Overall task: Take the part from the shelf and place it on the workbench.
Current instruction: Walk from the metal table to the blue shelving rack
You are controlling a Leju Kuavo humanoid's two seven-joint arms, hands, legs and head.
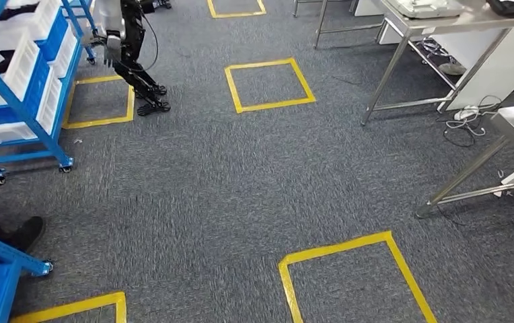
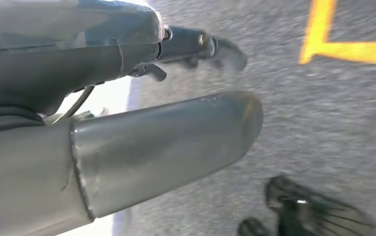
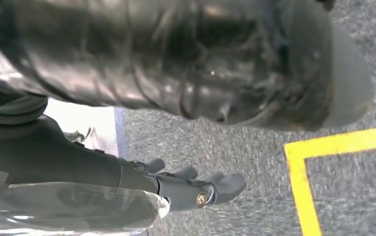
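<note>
Above grey carpet marked with yellow tape squares [image 1: 269,84], the left hand [image 2: 196,46] and right hand [image 3: 196,189] hang over the floor, each with fingers apart, grasping nothing. The blue shelf [image 1: 22,101] (white bins, part indistinguishable) stands well apart from the steel surface [image 1: 443,17].

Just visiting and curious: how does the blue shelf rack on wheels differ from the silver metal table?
The blue shelf rack on wheels holds white bins on several tiers; the silver metal table carries a pale device. The rack stands on castors, the table on plain legs. Both stand on grey carpet.
</note>
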